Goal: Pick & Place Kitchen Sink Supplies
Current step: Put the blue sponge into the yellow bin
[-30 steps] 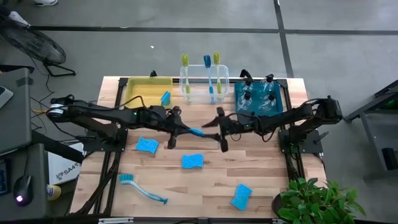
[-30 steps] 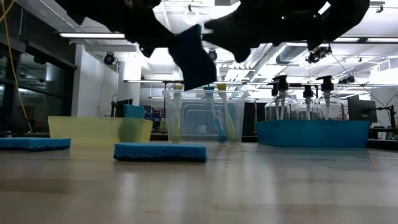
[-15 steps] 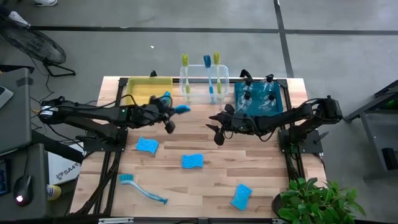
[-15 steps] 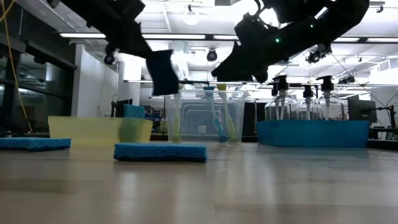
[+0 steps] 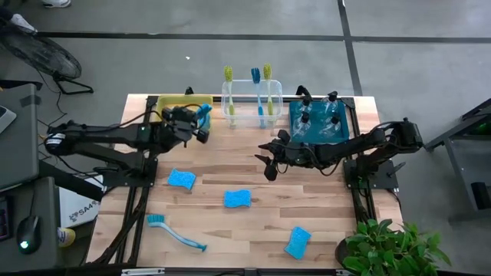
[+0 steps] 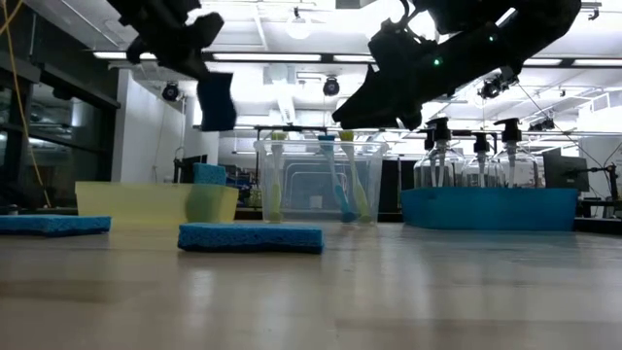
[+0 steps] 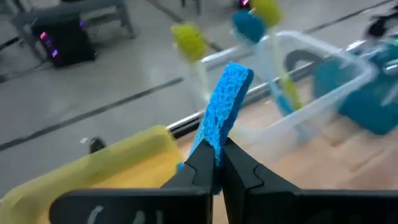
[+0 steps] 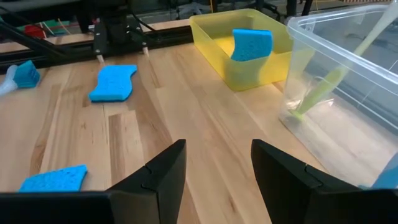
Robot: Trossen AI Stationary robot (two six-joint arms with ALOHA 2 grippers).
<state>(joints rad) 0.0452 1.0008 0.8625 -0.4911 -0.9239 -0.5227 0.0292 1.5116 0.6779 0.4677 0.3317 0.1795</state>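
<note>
High view: your left claw (image 5: 201, 127) grips a blue sponge (image 5: 204, 121) at the yellow bin (image 5: 175, 104) edge. Left wrist view: pinched by one end, the sponge could swing and land outside. Right wrist view: right claw (image 8: 217, 163) released, above the desk (image 8: 205, 106).

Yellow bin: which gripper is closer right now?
Left. The left gripper, shut on a blue sponge, is at the yellow bin's right edge. The right gripper, open, hangs mid-table, well off.
</note>
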